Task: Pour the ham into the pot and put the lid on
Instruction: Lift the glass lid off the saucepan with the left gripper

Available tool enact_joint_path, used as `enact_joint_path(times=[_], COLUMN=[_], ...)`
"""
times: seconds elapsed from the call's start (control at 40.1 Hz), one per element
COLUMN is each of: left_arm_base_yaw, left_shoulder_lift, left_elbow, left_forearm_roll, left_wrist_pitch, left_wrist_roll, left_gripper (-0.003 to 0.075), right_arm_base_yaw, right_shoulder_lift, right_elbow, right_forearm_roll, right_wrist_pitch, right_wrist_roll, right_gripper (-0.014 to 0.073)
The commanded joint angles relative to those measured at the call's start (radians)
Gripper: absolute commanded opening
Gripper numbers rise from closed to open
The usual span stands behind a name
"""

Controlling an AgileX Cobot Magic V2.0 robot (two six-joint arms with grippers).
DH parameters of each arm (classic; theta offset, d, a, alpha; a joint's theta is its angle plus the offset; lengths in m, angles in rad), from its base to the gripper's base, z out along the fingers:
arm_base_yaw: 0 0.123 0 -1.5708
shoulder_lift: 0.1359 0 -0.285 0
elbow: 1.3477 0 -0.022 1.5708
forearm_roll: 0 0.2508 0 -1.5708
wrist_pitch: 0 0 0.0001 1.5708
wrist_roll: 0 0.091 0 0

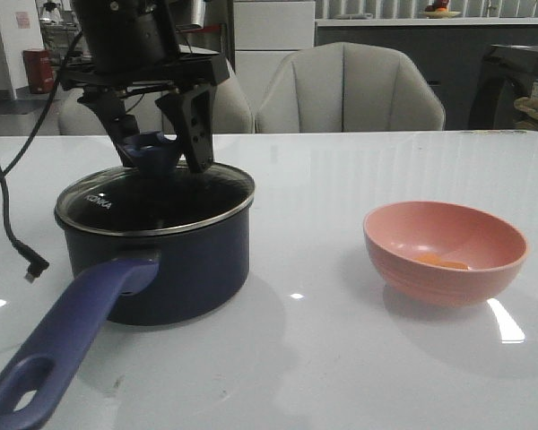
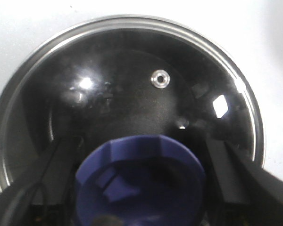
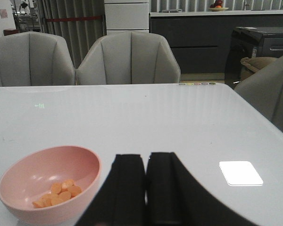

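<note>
The dark navy pot (image 1: pixel 184 264) stands at the table's left, its long purple-blue handle (image 1: pixel 63 336) pointing to the front. The glass lid (image 1: pixel 161 202) lies on it, also seen in the left wrist view (image 2: pixel 132 70). My left gripper (image 1: pixel 161 161) is open, its fingers straddling the blue knob (image 2: pixel 141 179) with small gaps. The ham (image 1: pixel 441 262) lies in the pink bowl (image 1: pixel 446 282) at the right; several orange pieces (image 3: pixel 59 192) show in the right wrist view. My right gripper (image 3: pixel 146 162) is shut and empty, beside the bowl (image 3: pixel 82 165).
A black cable (image 1: pixel 9 224) trails over the table's left edge beside the pot. Grey chairs (image 1: pixel 350 90) stand behind the white table (image 1: pixel 341 179). A bright light reflection (image 3: pixel 240 173) lies on the table near the right gripper.
</note>
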Motion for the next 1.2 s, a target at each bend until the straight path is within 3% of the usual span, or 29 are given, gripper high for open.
enact_joint_path(times=[0.0, 1.173], left_arm_base_yaw=[0.008, 0.033], left_shoulder_lift=[-0.041, -0.125], left_elbow=[-0.041, -0.109], left_forearm_roll=[-0.039, 0.003], left_wrist_pitch=[0.082, 0.081], left_wrist_roll=[-0.006, -0.006], left_gripper=[0.0144, 0.0144], right_arm_base_yaw=[-0.006, -0.006], right_shoulder_lift=[-0.02, -0.02], right_elbow=[0.011, 0.011], right_forearm_roll=[-0.009, -0.009], right_wrist_pitch=[-0.084, -0.084], right_wrist_roll=[0.001, 0.001], right_gripper=[0.0166, 0.0166])
